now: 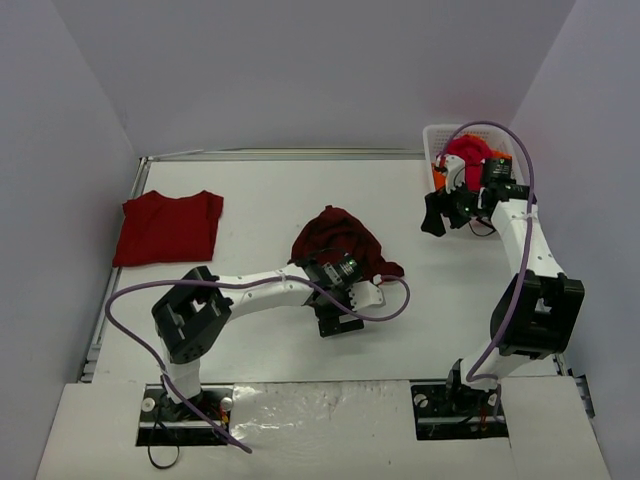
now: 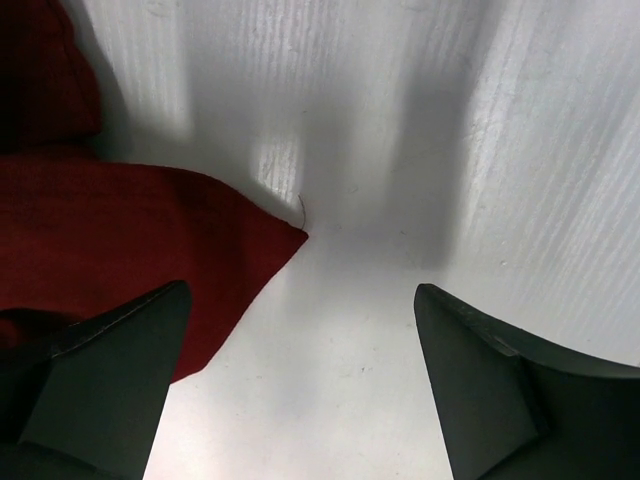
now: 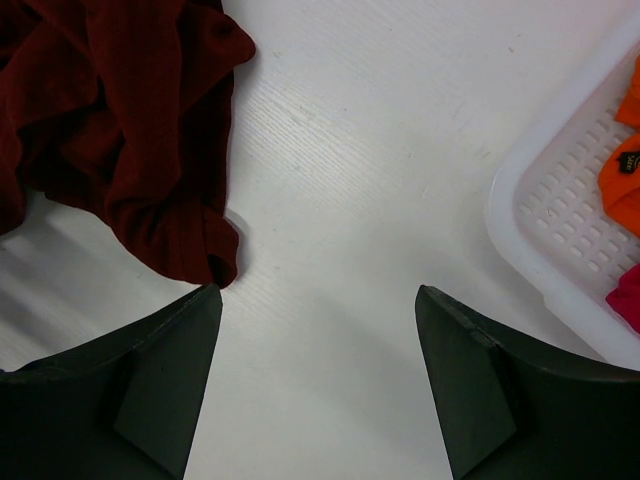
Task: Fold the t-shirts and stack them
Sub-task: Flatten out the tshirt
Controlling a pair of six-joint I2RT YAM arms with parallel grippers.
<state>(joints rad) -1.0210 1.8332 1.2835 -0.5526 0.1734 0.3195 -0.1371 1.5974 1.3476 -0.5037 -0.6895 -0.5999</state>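
Observation:
A brighter red t-shirt (image 1: pixel 168 228) lies folded flat at the table's left. In the middle sits a crumpled dark maroon t-shirt (image 1: pixel 335 240). My left gripper (image 1: pixel 340 320) hangs open just off its near edge. In the left wrist view a corner of the maroon cloth (image 2: pixel 120 260) reaches past the left finger, and bare table fills the rest of the gap between the fingers of the left gripper (image 2: pixel 302 288). My right gripper (image 1: pixel 434 214) is open and empty between the maroon t-shirt (image 3: pixel 120 120) and the basket, over bare table (image 3: pixel 318 290). Red (image 1: pixel 467 152) and orange (image 3: pixel 625 170) t-shirts lie in the basket.
The white lattice basket (image 1: pixel 432 132) stands at the back right, its rim (image 3: pixel 540 230) close to my right finger. Grey walls enclose the table on three sides. Purple cables loop from both arms.

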